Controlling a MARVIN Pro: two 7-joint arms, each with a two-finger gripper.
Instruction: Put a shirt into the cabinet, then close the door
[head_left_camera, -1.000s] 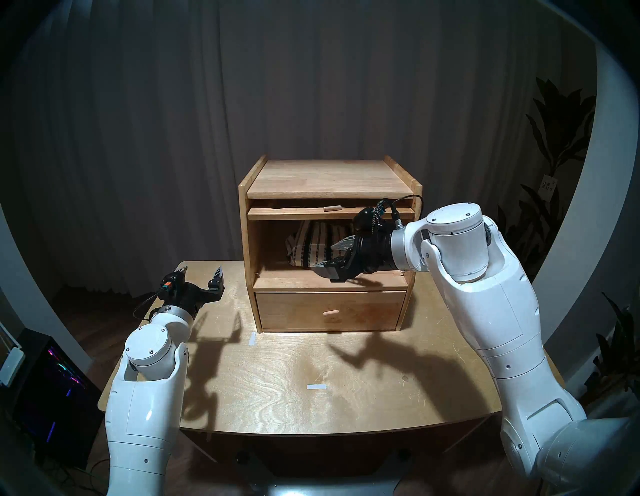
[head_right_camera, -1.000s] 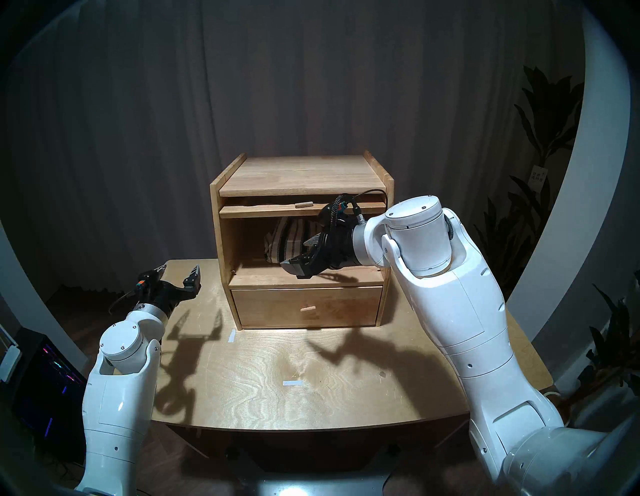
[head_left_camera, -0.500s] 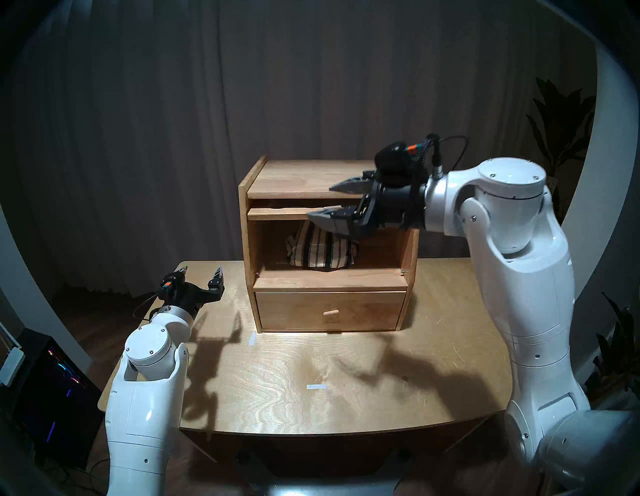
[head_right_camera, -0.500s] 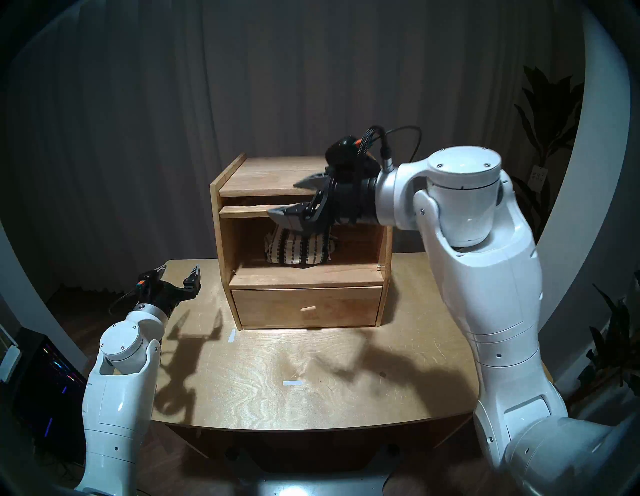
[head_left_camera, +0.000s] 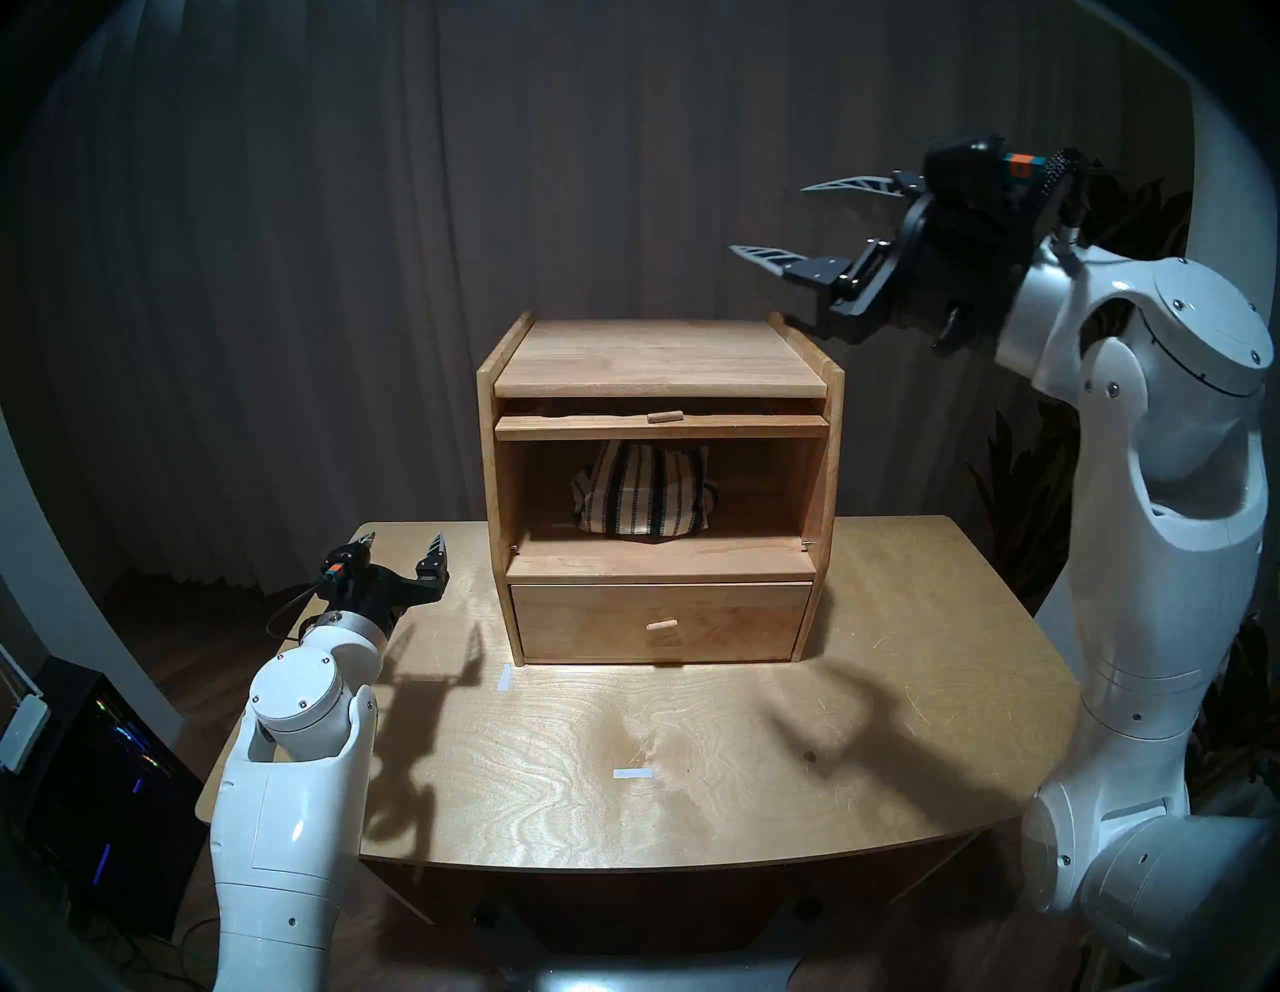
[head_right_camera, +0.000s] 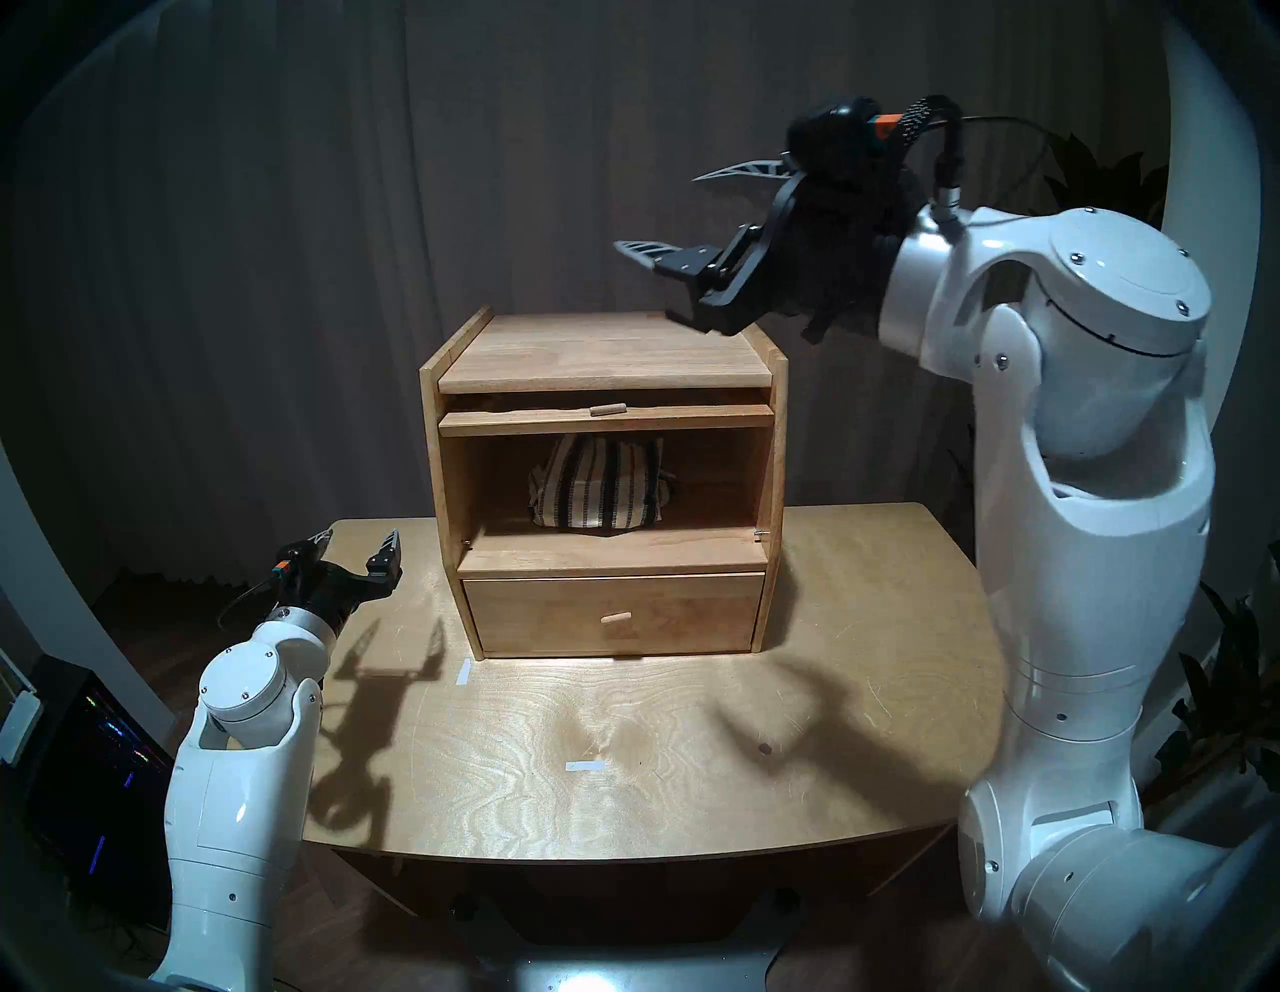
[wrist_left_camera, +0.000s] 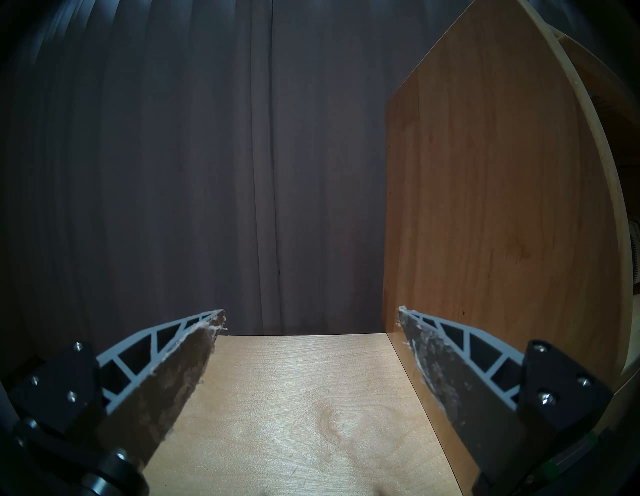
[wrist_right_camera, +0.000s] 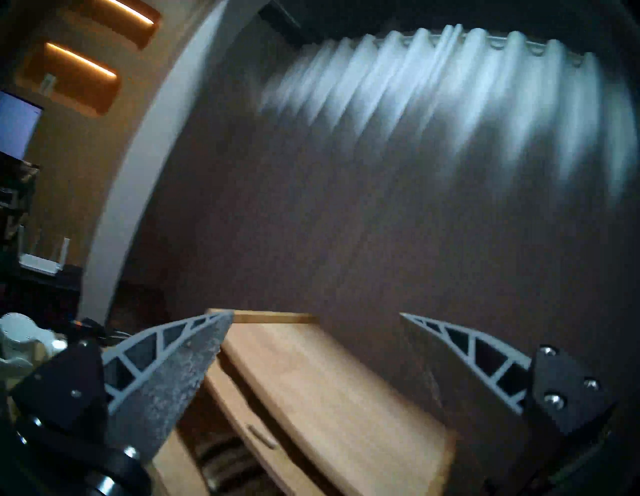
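**Shirt lies in the compartment; the door flap waits to be pulled out and swung down**

The right gripper hangs with its jaws spread wide and nothing between them, above and off the right rear corner of the cabinet. Below it and to its left, the shirt rests as a rumpled striped bundle on the compartment floor, set back from the front edge and touching neither gripper. It looks soft and light, likely to slump or spread if nudged, so it is best left alone; it seems to sit clear of the opening.

The door shows only as a thin wooden edge, lying flat in the slot under the cabinet top, lower than the right gripper's fingertips. Its peg handle pokes forward near the middle of that edge. The panel is stiff wood with, presumably, a glass pane, so it should move as one rigid piece but deserves a gentle lowering. The peg is small and smooth, the natural place to pinch, with the fingers closing across it from either side.

The left gripper is also wide open and empty, level above the table, with the cabinet's side wall just to its right
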